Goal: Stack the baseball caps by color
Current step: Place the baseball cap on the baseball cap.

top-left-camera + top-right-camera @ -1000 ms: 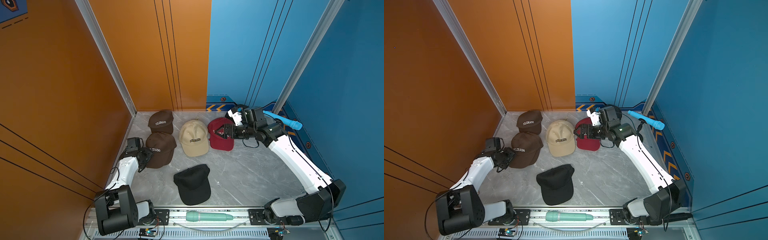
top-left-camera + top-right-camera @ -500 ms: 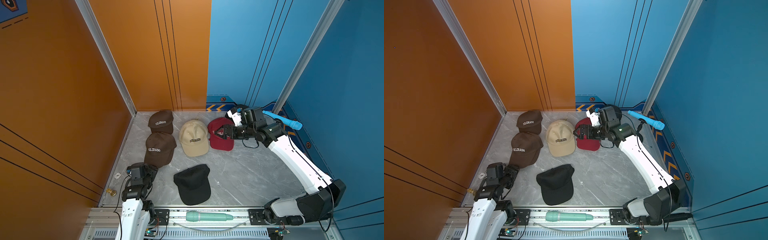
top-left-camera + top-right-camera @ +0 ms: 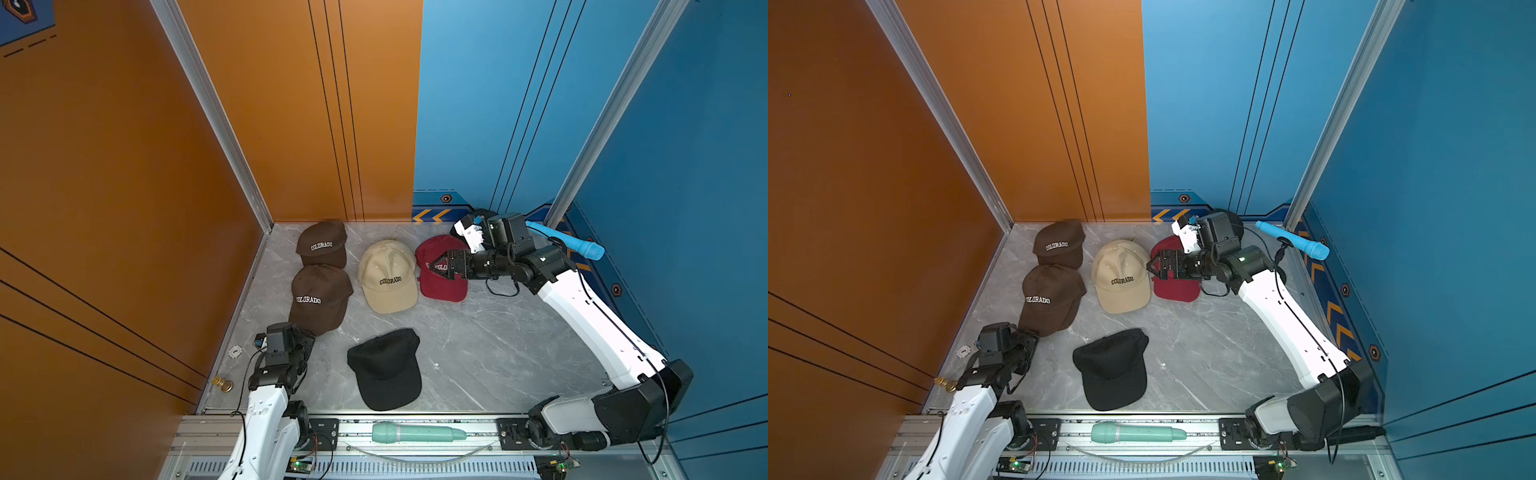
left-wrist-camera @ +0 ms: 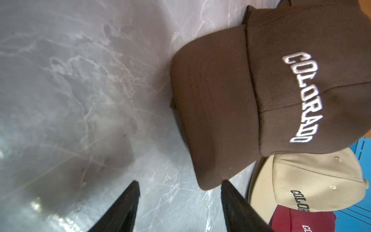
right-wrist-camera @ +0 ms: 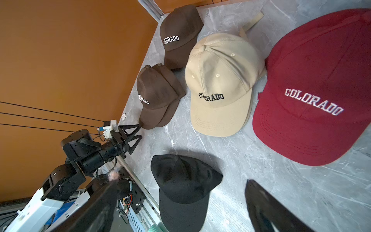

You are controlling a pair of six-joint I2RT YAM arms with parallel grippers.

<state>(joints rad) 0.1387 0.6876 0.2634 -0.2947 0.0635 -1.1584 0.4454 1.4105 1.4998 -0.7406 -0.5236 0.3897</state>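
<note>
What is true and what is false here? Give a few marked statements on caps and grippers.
1. The right gripper is shut on the black cap. False: it is open and empty, by the red cap.
2. The beige cap lies between the brown caps and the red cap. True.
3. The black cap reads COLORADO. False: it is plain.
4. The left gripper is open, its tips near the brim of a brown cap. True.

Brown caps [image 3: 320,299], beige cap [image 3: 388,270], red cap [image 3: 440,286] (white lettering), plain black cap [image 3: 386,370], grey marbled tabletop [image 3: 498,345]
</note>
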